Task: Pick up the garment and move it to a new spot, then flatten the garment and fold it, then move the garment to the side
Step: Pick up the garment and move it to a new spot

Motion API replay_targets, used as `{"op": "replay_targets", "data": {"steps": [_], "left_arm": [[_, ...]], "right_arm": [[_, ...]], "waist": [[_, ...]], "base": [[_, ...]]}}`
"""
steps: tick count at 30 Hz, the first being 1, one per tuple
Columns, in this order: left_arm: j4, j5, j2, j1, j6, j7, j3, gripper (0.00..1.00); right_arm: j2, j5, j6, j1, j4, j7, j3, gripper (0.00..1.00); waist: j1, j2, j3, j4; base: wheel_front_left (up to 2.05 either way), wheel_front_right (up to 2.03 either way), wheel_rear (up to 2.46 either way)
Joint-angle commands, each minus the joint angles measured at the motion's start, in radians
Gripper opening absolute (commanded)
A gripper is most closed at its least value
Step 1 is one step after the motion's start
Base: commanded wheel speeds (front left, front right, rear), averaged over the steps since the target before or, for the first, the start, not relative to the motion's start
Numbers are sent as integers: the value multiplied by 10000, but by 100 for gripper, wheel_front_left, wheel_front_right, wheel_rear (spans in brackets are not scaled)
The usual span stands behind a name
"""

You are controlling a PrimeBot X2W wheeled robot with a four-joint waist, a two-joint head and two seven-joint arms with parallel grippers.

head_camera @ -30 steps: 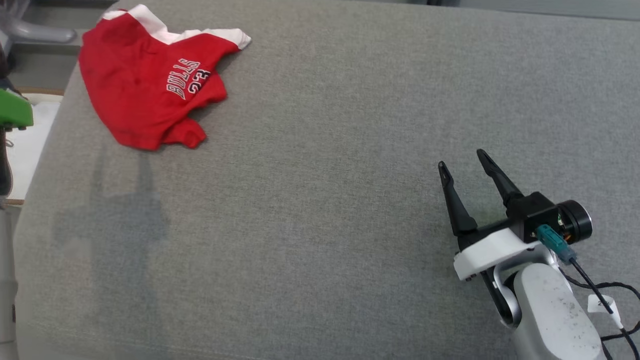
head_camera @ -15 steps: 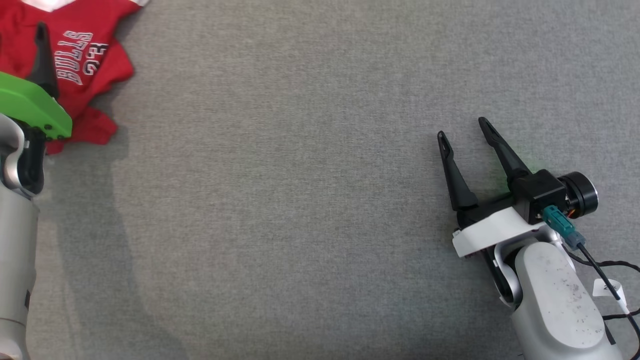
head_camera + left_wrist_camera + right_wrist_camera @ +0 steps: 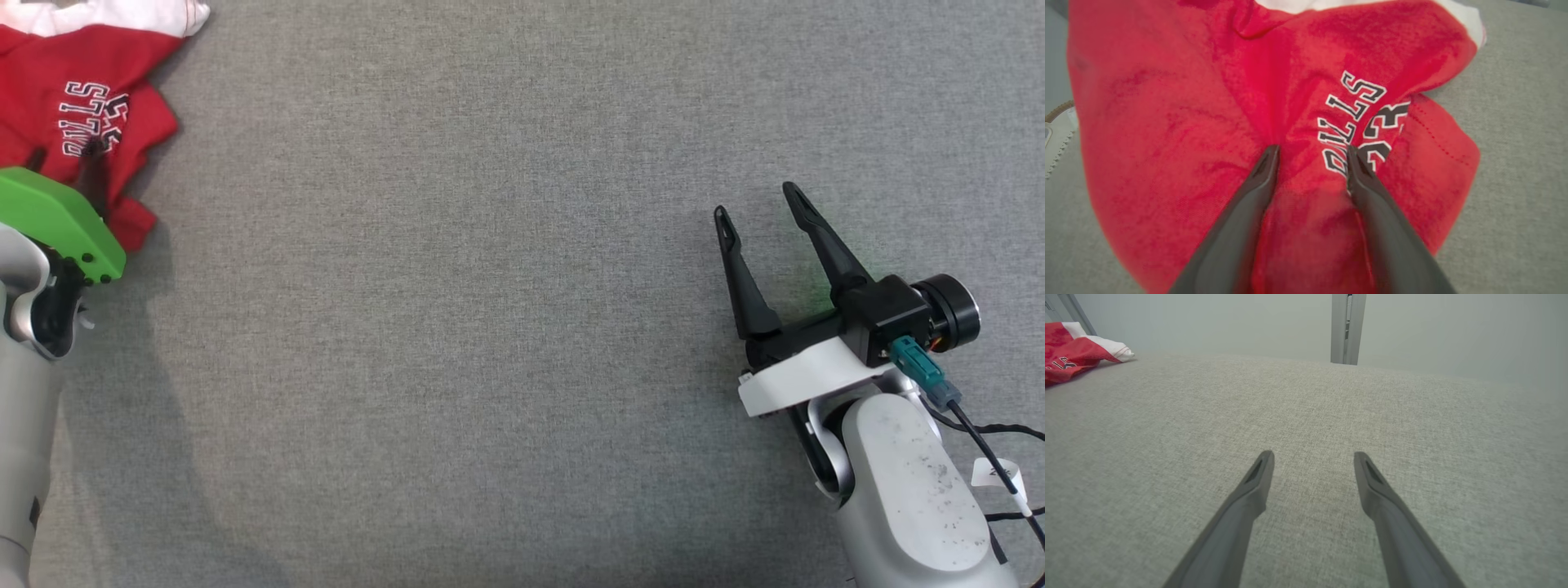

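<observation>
Grey woven fabric surface (image 3: 490, 327). Crumpled red jersey with white trim (image 3: 1167, 102) lies at the head view's upper left, lettering reads "…LLS", creased digits beside it. Left gripper (image 3: 1311, 151) has its jaws apart, tips pressed into the jersey with a cloth ridge between them. Right gripper (image 3: 755, 200) has its jaws apart, well apart from the jersey.

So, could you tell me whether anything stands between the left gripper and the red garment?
Nothing visible does: the left gripper rests its jaws on the red garment, straddling a ridge of fabric.
</observation>
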Motion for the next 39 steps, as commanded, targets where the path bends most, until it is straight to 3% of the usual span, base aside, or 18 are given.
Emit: {"op": "replay_targets", "data": {"steps": [1, 12, 24, 31, 39], "left_arm": [[211, -97, 79, 126, -25, 129, -61, 0], [351, -33, 402, -27, -24, -1120, -312, 0], [-1488, 361, 229, -306, -24, -2294, -1286, 0], [-2744, 388, -739, 153, -23, -2332, -1946, 0], [-3991, 195, -2192, 809, -23, -2420, -3214, 0]], "right_arm": [[-47, 35, -15, 125, -22, 6, 25, 100], [-47, 294, -15, 229, 149, 4, -24, 100], [-46, 805, -15, 845, 591, 4, -217, 100], [-46, 876, -15, 1232, 728, 4, -546, 100], [-44, 869, -15, 1556, 716, 4, -1074, 100]], "waist": [[-1, 0, -83, -12], [-1, 0, -919, -149], [-1, 0, -3043, -670], [-1, 0, -4027, -1174], [-1, 0, -4220, -1736]], "base": [[0, 0, 0], [0, 0, 0], [0, 0, 0], [0, 0, 0], [0, 0, 0]]}}
